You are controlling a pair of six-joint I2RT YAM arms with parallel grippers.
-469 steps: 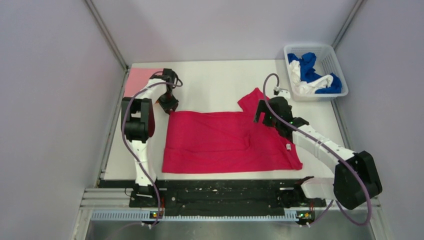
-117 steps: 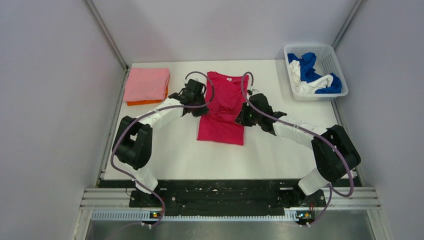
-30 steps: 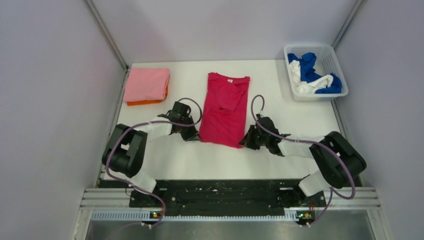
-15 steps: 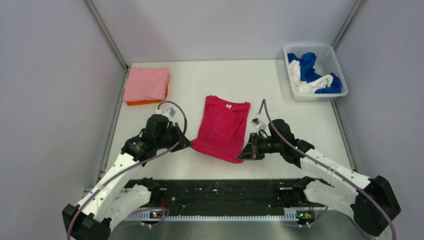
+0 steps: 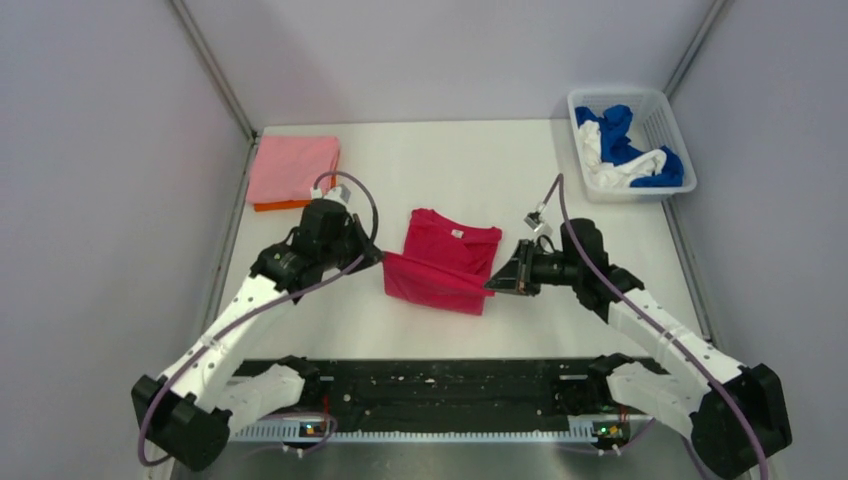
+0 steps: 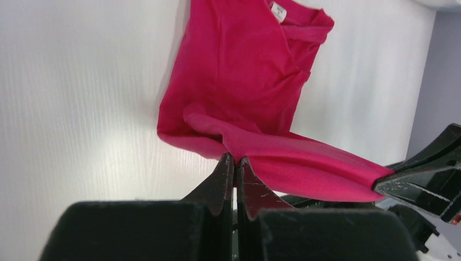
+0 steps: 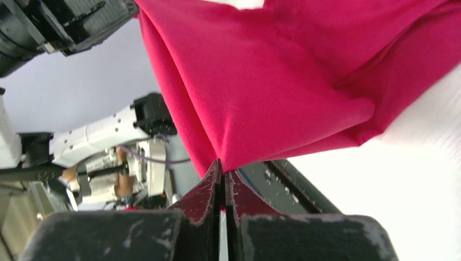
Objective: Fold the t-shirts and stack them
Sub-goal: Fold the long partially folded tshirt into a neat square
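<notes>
A crimson-pink t-shirt [image 5: 447,255], folded to a rectangle, lies mid-table with its collar end flat and its near hem lifted. My left gripper [image 5: 381,259] is shut on the hem's left corner, and my right gripper [image 5: 492,286] is shut on the right corner. The raised edge stretches between them above the shirt's body. In the left wrist view my gripper [image 6: 235,159] pinches the crimson-pink t-shirt [image 6: 244,87]. From the right wrist, my gripper [image 7: 223,166] clamps the same cloth [image 7: 282,81]. A folded light pink t-shirt [image 5: 293,167] rests on an orange one [image 5: 268,207] at far left.
A white mesh basket [image 5: 666,115] at the far right corner holds crumpled blue [image 5: 618,128] and white [image 5: 620,175] t-shirts. Grey walls close in the table on three sides. A black rail [image 5: 440,385] runs along the near edge.
Both arms have risen from the table with the shirt's near hem and carried it away from me, over the shirt's body. The shirt now looks shorter.
</notes>
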